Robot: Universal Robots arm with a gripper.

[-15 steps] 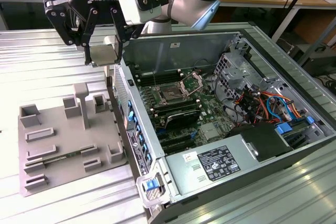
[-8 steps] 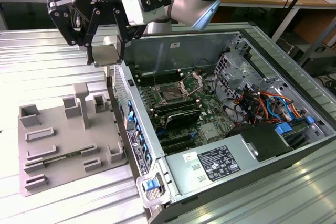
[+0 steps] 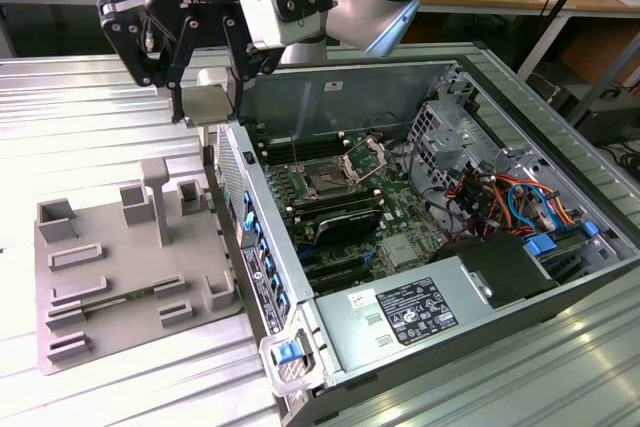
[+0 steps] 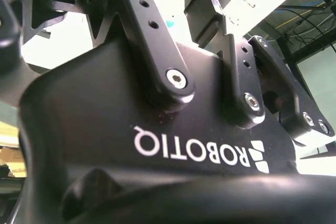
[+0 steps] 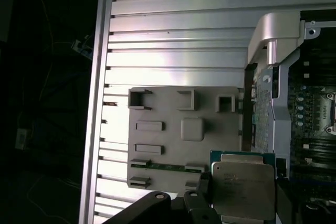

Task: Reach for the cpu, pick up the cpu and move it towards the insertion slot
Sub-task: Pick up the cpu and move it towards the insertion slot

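Currently, your gripper (image 3: 207,112) is clamping the cpu (image 3: 211,103) (image 5: 244,190) above the computer case (image 3: 255,247) wall, well apart from the insertion slot (image 3: 325,182) inside that case.

The cpu (image 5: 244,188), silver top with a green edge, is gripped in the black claw (image 5: 243,208), off the surface and above a corner of the grey tray (image 5: 163,111). The tray lies on the ribbed metal counter (image 5: 178,40), just beside the open computer case (image 5: 273,35).
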